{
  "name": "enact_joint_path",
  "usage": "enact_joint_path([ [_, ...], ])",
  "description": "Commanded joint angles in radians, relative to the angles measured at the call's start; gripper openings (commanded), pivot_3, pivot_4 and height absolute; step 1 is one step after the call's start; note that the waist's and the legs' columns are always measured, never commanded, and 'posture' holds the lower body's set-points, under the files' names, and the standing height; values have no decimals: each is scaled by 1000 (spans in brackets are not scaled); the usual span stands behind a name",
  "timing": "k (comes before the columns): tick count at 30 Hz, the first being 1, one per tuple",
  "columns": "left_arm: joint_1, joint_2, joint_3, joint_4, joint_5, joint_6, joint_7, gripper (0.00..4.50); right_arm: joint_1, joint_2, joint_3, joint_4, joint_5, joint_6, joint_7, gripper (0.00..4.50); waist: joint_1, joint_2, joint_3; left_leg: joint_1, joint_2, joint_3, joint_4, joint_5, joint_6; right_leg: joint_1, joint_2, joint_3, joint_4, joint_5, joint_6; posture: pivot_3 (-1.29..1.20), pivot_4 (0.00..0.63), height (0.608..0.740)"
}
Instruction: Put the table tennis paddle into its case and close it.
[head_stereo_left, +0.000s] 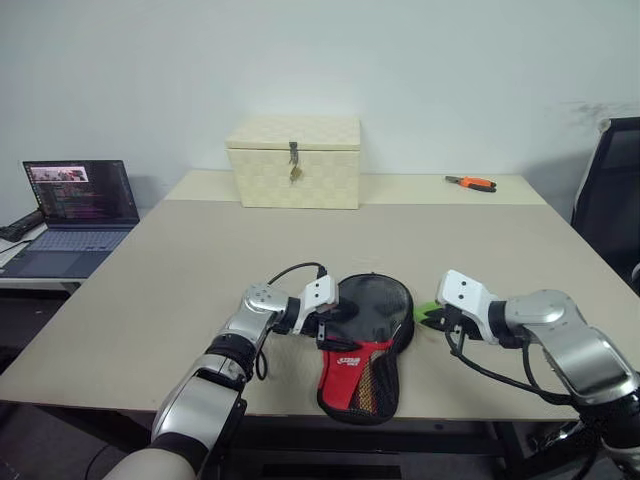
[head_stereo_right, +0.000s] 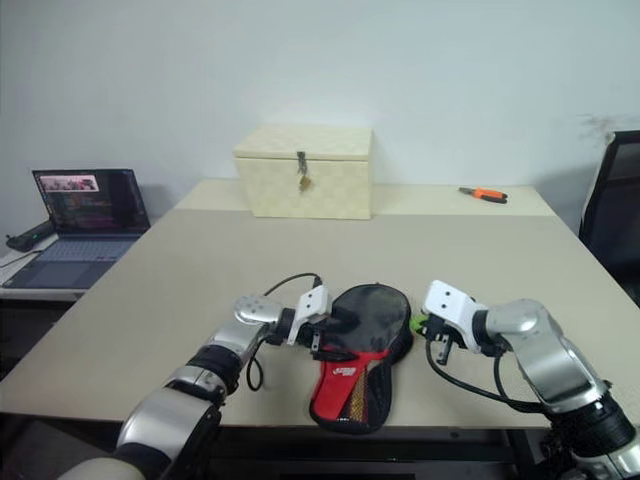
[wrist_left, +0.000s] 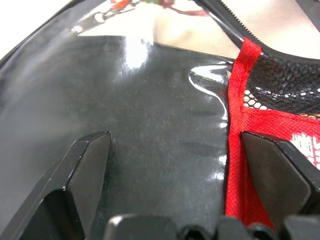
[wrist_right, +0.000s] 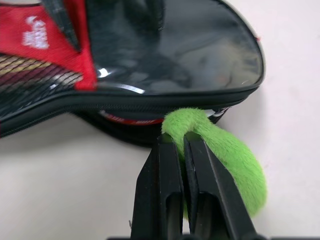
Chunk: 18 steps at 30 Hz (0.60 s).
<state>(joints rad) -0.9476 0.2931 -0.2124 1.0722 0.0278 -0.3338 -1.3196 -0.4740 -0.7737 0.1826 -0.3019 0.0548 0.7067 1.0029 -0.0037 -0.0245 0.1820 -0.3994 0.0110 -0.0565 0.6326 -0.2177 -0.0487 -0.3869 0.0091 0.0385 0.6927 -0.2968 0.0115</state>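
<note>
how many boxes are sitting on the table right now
1. A cream latched box stands at the table's far side, behind the case lying near the front edge. Nothing suggests another, though the area behind the box is hidden.

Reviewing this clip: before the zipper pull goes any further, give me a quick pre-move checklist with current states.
1. Right tool shut on the green fuzzy pull loop: ok.
2. Left tool open, fingers spread over the case near its red part: ok.
3. Left tool actually pressing the case down: cannot tell.
4. Table tennis paddle fully inside the case: cannot tell.
5. Zipper fully closed: not ok, a gap shows at the rim in the right wrist view.
6. Cream box and orange-handled tool far from the work: ok.
</note>
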Motion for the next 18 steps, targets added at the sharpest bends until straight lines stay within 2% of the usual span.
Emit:
enact_joint_path([
  [1,21,-19,-59,51,78,0,17,4500,16,-19,-27,-69,46,16,14,26,1,0,0,0,0,0,0,0,0,0,0,0,0,0,0,0,150,740],
  [8,18,-25,-56,66,91,-7,32,4500,38,-26,-13,-108,75,32,20,26,3,0,0,0,0,-1,0,0,0,1,0,-1,-2,0,1,0,150,740],
  [18,19,-34,-55,73,96,-7,40,4500,128,-153,-85,-336,270,150,112,26,5,1,-1,0,0,-2,0,0,0,5,-1,-1,-9,2,4,0,150,740],
])
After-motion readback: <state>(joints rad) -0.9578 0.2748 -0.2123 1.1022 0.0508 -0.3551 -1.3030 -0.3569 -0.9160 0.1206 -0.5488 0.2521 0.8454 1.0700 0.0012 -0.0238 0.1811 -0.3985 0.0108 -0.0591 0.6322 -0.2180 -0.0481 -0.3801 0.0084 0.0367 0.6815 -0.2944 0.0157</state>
